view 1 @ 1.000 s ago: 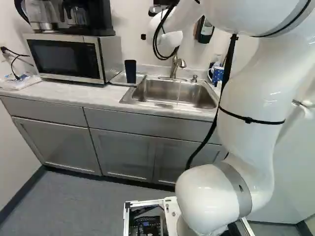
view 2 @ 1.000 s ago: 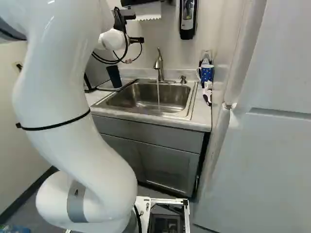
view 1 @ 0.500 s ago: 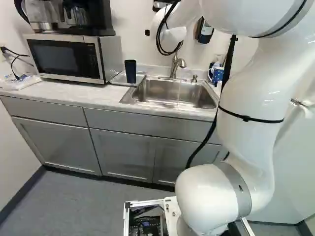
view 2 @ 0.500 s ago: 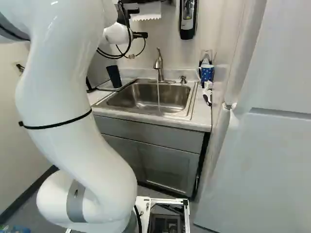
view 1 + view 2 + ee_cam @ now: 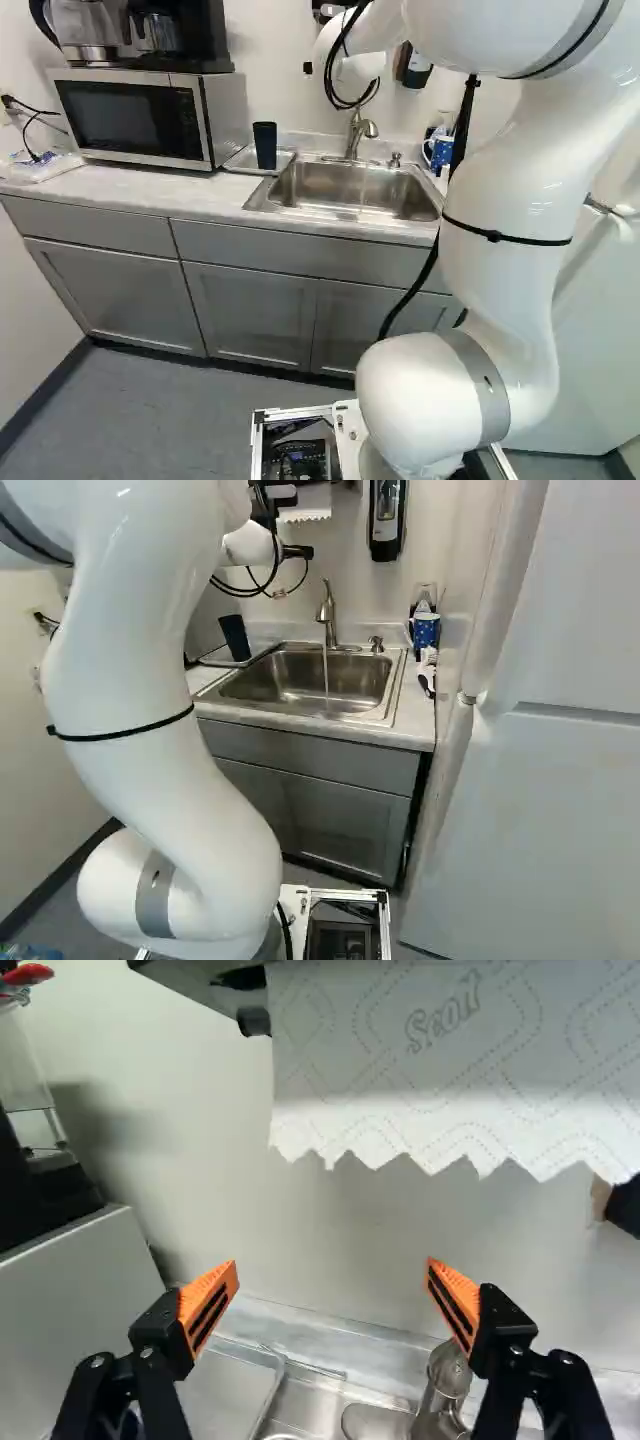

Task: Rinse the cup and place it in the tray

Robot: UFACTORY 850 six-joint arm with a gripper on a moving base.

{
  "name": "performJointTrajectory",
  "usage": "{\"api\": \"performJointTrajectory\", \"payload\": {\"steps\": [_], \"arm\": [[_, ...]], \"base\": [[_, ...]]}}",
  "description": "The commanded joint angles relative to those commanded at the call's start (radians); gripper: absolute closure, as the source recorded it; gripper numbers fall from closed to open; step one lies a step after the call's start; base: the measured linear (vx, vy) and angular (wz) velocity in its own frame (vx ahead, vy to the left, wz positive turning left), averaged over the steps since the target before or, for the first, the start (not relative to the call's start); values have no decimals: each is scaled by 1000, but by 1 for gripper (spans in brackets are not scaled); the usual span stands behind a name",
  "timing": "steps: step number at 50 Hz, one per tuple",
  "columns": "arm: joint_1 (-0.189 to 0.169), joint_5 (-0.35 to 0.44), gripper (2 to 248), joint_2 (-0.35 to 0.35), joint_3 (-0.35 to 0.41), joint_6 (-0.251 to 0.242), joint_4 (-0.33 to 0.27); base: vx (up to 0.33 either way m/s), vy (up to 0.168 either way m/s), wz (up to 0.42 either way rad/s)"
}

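From here I see a glossy white arm (image 5: 150,670), all fat, rounded bends, with a grey band (image 5: 155,895) low down, a thin black tie (image 5: 125,733) and looping black cables (image 5: 332,85). The black fingers (image 5: 157,1332) have silver screws (image 5: 97,1361) and slotted orange pads (image 5: 212,1295).

Before you: counter (image 5: 110,190), cabinets (image 5: 250,310) beneath. On it, your far left: microwave (image 5: 130,118), coffee maker (image 5: 165,30) on top. Right of the microwave: tray (image 5: 238,161), cup (image 5: 266,146) standing on it. Right of the tray: sink (image 5: 310,668), set in; faucet (image 5: 327,612) at its far edge, soap pump (image 5: 376,644) just right. At the counter's right end: mug (image 5: 426,632), brush (image 5: 428,670) nearer you. Near right: fridge (image 5: 560,800). Far wall, above the sink: paper towel (image 5: 440,1070); dispenser (image 5: 386,525) to its right.
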Motion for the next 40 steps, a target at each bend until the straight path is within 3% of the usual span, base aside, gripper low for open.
{"api": "performJointTrajectory", "payload": {"steps": [40], "arm": [[-68, -92, 3, -104, -119, 0, 0]], "base": [[0, 0, 0]]}}
